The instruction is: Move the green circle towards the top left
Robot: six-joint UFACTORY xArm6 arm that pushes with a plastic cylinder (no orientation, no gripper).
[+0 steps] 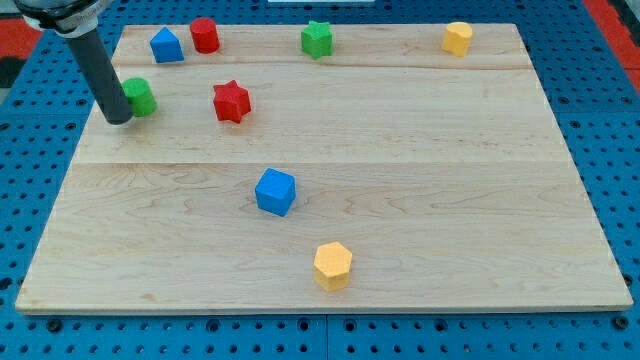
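The green circle (141,96) is a short green cylinder near the left edge of the wooden board (420,160), in the upper part of the view. My tip (118,119) rests on the board right at the circle's lower left side, touching or almost touching it. The dark rod rises from there to the view's top left and hides part of the circle's left side.
A blue house-shaped block (166,45) and a red cylinder (205,35) stand above the green circle near the top edge. A red star (231,101) lies to its right. A green star (317,39), yellow blocks (457,38) (333,265) and a blue cube (275,192) lie farther off.
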